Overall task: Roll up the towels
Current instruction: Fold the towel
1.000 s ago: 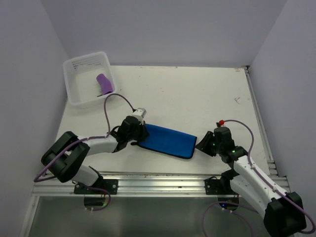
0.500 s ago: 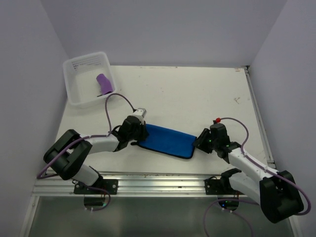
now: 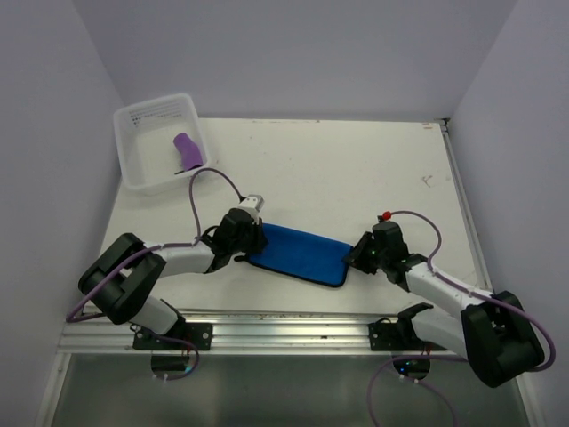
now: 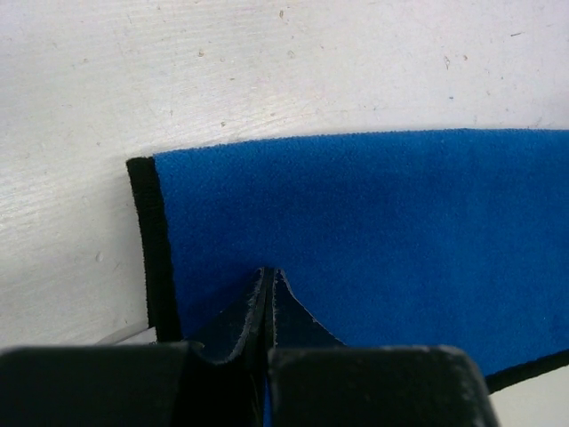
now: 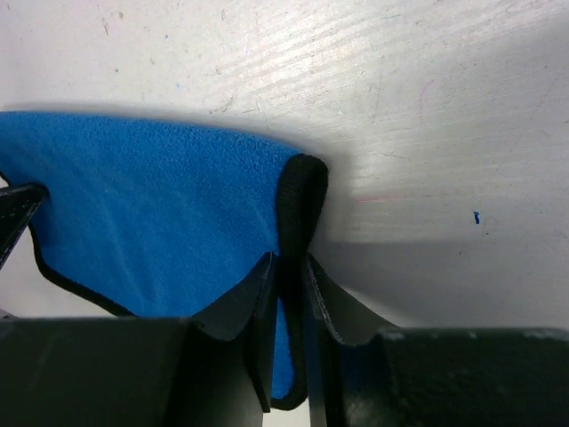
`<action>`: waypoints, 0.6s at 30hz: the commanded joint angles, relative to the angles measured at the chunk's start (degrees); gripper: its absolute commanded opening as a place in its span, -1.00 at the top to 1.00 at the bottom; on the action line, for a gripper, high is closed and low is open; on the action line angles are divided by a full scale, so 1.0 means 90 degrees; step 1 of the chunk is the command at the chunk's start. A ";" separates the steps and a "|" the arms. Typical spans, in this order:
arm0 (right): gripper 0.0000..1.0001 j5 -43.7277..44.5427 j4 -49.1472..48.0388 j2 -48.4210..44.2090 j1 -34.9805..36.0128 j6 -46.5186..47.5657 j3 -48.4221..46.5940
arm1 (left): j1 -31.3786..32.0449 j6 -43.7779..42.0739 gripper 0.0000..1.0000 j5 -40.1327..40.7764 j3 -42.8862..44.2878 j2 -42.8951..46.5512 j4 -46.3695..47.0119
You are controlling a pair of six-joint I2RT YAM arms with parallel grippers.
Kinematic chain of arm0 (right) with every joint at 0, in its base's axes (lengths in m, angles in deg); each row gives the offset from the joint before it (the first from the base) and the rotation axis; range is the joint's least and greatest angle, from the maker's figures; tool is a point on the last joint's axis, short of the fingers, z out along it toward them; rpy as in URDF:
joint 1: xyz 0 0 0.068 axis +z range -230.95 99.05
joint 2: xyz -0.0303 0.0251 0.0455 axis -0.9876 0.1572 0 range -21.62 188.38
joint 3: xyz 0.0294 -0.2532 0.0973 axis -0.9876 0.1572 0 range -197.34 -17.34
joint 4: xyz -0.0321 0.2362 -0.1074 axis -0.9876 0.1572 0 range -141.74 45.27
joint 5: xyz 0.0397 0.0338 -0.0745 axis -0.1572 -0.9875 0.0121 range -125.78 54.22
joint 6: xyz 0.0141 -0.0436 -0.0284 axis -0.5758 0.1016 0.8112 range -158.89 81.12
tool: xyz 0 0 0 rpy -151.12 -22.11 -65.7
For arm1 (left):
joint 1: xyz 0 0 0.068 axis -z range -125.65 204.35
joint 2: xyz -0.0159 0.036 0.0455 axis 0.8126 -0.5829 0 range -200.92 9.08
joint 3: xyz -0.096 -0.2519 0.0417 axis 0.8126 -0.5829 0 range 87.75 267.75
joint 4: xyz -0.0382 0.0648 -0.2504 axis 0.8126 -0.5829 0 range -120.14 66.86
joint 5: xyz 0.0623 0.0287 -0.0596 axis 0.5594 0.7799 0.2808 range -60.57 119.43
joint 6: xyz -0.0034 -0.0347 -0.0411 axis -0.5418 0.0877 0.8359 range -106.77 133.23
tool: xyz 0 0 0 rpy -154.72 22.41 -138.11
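A blue towel (image 3: 298, 252) with a black hem lies folded in a long strip at the table's front middle. My left gripper (image 3: 249, 246) is shut, its tips (image 4: 268, 272) pressed together on top of the towel's (image 4: 356, 213) left end. At the right end, my right gripper (image 3: 353, 260) pinches the raised black hem (image 5: 300, 200) of the blue towel (image 5: 151, 196) between its fingers (image 5: 289, 260). A purple towel (image 3: 187, 151) lies rolled up inside the clear tub.
The clear plastic tub (image 3: 125, 158) stands at the table's back left corner. A metal rail (image 3: 293, 322) runs along the near edge by the arm bases. Walls close in on the left, back and right.
My right gripper slid left to the towel's right end and closed on the black hem. The left gripper and the towel stayed where they were.
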 commanded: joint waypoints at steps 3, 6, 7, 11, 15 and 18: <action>0.84 0.0102 -0.0059 0.0099 0.0053 -0.0019 -0.0048 | 0.0023 -0.0021 1.00 -0.0076 0.0002 0.0039 0.0263; 1.00 0.0306 0.0399 -0.0105 0.0053 0.0186 -0.0311 | 0.0023 -0.0001 1.00 -0.0116 -0.0067 0.0155 0.0244; 1.00 0.0365 0.0710 -0.0174 0.0053 0.0244 -0.0380 | 0.0033 0.0018 1.00 -0.0145 -0.0076 0.0262 0.0224; 1.00 0.0463 0.1502 -0.0457 0.0043 0.0566 -0.0799 | 0.0023 0.0028 1.00 -0.0165 -0.0067 0.0643 0.0019; 1.00 0.0785 0.2518 -0.0779 0.0053 0.0850 -0.1151 | 0.0033 0.0038 1.00 -0.0194 -0.0038 0.1073 -0.0273; 1.00 0.1126 0.3153 -0.1043 0.0053 0.0967 -0.1337 | 0.0033 0.0038 1.00 -0.0204 -0.0037 0.1191 -0.0323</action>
